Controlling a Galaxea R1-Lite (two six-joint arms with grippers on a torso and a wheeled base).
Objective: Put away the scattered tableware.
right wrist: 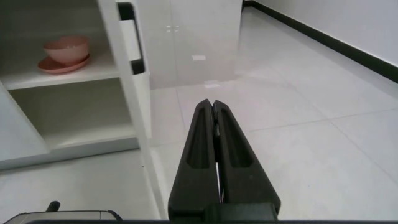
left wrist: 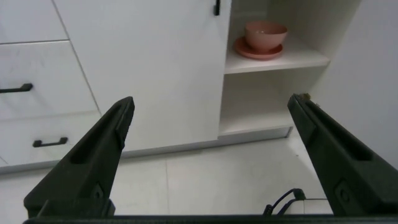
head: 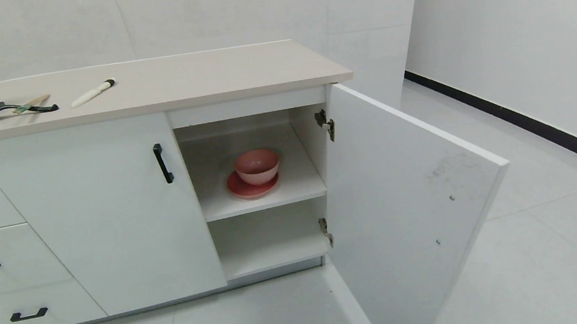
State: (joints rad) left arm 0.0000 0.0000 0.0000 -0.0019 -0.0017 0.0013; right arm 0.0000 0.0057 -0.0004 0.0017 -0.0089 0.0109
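a pink plastic bowl (head: 257,166) sits on a red round plate (head: 252,189); the left gripper (left wrist: 211,102) has jaws wide apart, the right gripper (right wrist: 214,104) has jaws closed, both empty.

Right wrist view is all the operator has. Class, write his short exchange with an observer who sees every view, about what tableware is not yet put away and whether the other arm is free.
Operator: I see a bowl on a plate on the shelf. Is any tableware lying out?
Observer: Yes, a white utensil lies on the countertop above the cabinet.
Operator: Is the left tool holding anything?
Observer: No, the left tool is open, with nothing between its fingers.
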